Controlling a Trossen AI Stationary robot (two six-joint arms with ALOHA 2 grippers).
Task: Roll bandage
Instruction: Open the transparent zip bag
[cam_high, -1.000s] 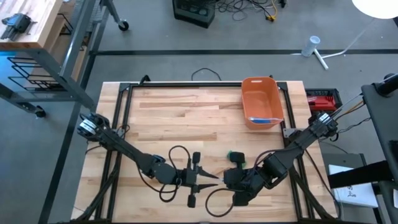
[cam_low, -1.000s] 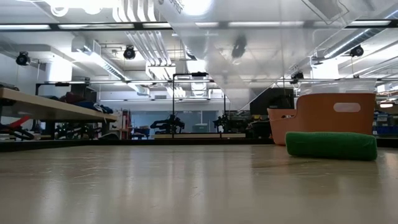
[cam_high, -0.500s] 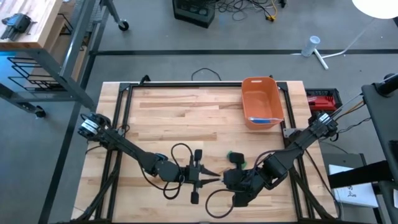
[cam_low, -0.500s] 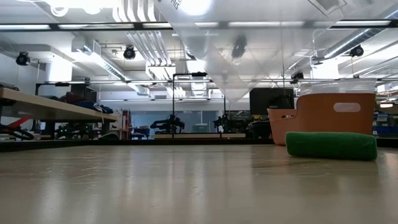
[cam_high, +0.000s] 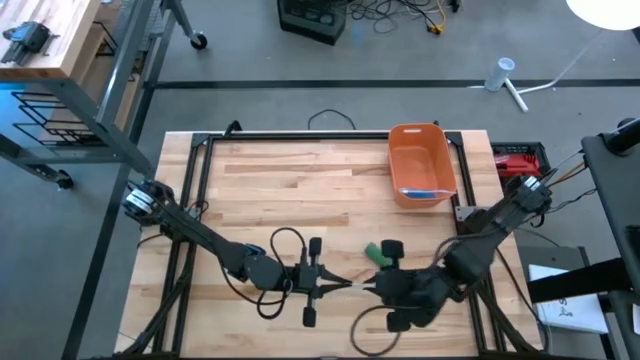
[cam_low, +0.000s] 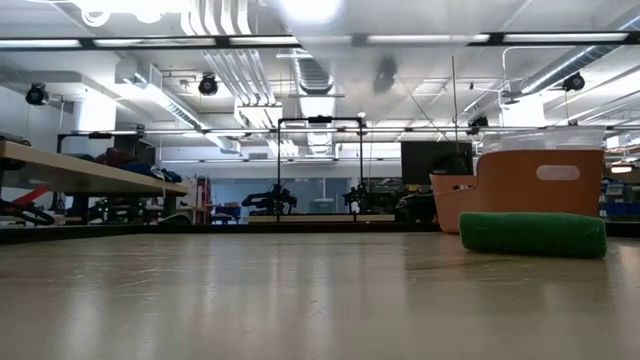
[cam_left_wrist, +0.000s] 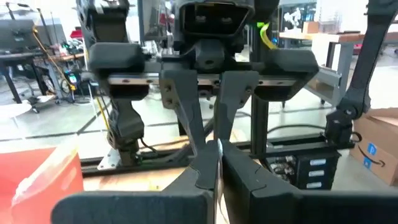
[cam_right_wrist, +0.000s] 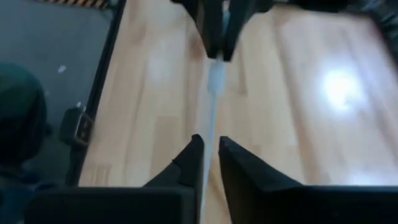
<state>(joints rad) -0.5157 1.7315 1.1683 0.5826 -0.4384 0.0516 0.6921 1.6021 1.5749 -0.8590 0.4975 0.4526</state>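
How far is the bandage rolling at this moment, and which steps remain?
Done: a green roll lies on the table well away from the orange bin. In hand: a thin pale strip is stretched between the two grippers; the left gripper is shut on one end, and the right gripper has the strip between its slightly parted fingers. Left: this strip shows no winding yet, so the rolling itself remains.

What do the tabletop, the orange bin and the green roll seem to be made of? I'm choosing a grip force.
Tabletop: wood, light planks with visible grain, slight sheen. Orange bin: probably moulded plastic, smooth with rounded corners and a cut-out handle. Green roll: looks like soft fabric, matte and fuzzy; likely bandage.
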